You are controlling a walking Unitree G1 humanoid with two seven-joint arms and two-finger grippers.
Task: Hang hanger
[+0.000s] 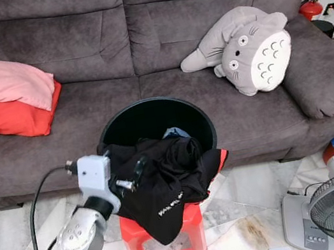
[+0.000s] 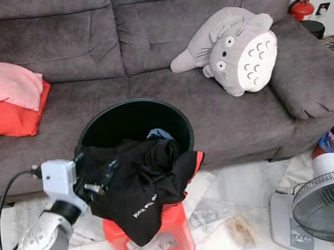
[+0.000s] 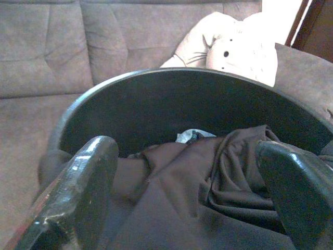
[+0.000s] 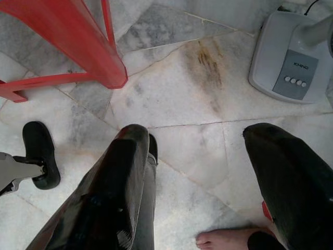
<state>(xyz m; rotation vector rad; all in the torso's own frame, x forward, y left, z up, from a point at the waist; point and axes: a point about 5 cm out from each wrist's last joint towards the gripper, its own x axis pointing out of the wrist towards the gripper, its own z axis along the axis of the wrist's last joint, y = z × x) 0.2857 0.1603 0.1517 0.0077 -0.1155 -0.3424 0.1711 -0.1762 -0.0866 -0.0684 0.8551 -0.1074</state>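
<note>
The left gripper (image 1: 137, 171) is held over the near rim of a round black plastic bucket (image 3: 156, 88), its two black fingers (image 3: 78, 192) spread wide and closed on nothing, with crumpled black clothing (image 1: 163, 177) lying between and just beyond them. The bucket is seated on a red plastic stool (image 1: 167, 235) before a grey fabric sofa (image 1: 141, 52), and no hanger can be made out among the clothes. The right gripper (image 4: 203, 177) is pointed down at the pale marble floor (image 4: 182, 104), its fingers likewise wide apart and empty, with the stool's leg and a grey fan base (image 4: 291, 57) beyond the tips and a person's bare foot (image 4: 223, 240) near them.
</note>
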